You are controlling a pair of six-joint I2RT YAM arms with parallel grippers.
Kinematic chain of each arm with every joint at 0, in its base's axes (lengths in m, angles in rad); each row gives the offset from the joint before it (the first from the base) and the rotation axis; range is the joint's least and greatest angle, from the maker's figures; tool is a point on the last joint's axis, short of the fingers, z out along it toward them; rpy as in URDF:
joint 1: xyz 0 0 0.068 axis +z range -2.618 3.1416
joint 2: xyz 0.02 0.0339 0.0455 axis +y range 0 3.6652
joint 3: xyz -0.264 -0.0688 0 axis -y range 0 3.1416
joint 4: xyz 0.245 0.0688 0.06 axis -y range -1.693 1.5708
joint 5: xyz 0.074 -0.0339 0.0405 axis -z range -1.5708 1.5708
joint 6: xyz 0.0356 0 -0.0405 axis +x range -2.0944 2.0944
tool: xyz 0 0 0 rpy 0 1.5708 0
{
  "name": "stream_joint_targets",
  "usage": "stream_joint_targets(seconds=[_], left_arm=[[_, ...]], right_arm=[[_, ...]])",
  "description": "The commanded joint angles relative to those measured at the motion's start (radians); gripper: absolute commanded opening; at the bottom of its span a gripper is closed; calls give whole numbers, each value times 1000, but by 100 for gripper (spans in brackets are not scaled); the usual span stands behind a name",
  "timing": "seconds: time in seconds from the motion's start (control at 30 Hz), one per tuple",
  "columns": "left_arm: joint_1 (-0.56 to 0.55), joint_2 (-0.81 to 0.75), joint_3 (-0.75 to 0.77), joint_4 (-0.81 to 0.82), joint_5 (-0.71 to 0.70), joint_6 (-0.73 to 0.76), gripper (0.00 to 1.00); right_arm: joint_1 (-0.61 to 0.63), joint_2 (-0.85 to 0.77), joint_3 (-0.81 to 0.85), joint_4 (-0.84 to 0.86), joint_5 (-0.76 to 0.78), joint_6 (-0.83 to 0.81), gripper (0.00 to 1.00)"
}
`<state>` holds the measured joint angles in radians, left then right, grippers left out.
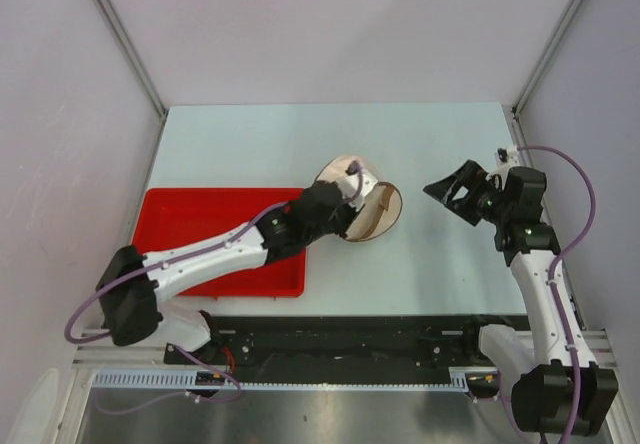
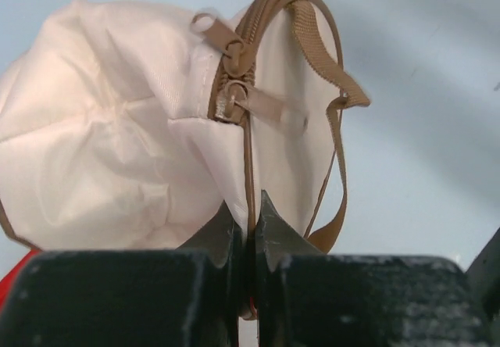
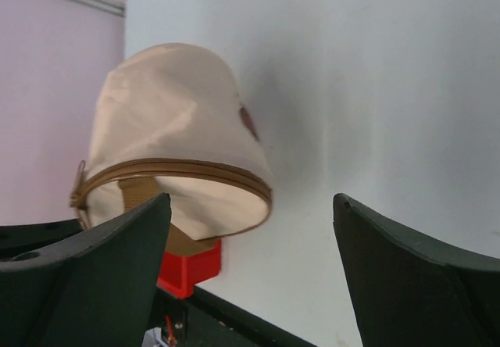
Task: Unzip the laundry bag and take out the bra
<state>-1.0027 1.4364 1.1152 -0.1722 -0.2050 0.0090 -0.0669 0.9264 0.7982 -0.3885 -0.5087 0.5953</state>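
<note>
The laundry bag [image 1: 384, 204] is a cream-white drum pouch with a brown zipper rim, held up above the table's middle. My left gripper [image 1: 346, 222] is shut on the bag's brown zipper seam [image 2: 251, 198] at its near edge. Two zipper pulls [image 2: 232, 97] sit together on the closed zipper, above the fingertips [image 2: 273, 230]. A brown carry strap [image 2: 337, 105] loops on the right. My right gripper [image 1: 447, 187] is open and empty, to the right of the bag and apart from it. In the right wrist view the bag [image 3: 172, 128] lies ahead left of the open fingers [image 3: 109, 269]. The bra is hidden.
A flat red tray [image 1: 200, 234] lies at the left under my left arm; its corner shows below the bag in the right wrist view [image 3: 191, 267]. Pale walls stand on both sides and at the back. The black rail runs along the near edge.
</note>
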Motion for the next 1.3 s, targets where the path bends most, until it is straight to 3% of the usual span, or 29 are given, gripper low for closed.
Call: stream_joint_targets(seconds=[0.0,0.1,0.27,0.47,0.8,0.93,1.0,1.07,1.27], left_arm=[[-10,-83,-263,631,113,11,1],[-22,-67,-376,809,88,-3,0],[-54,19,-414,910,35,5,0],[-56,47,-417,919,67,2,0],[-57,44,-410,798,105,80,0],[-57,56,-408,772,98,109,0],[-59,64,-405,766,95,126,0],[-59,64,-403,760,105,140,0],[-53,65,-388,700,196,207,1]], right_arm=[[39,-40,7,141,-132,110,86],[127,-40,13,165,-122,138,82],[266,-14,12,120,-45,118,81],[377,41,13,92,13,95,75],[463,80,148,20,136,9,40],[473,54,179,-10,160,-3,40],[475,49,190,-32,179,-12,48],[480,51,190,-32,205,-28,50],[506,176,217,-35,202,-159,50]])
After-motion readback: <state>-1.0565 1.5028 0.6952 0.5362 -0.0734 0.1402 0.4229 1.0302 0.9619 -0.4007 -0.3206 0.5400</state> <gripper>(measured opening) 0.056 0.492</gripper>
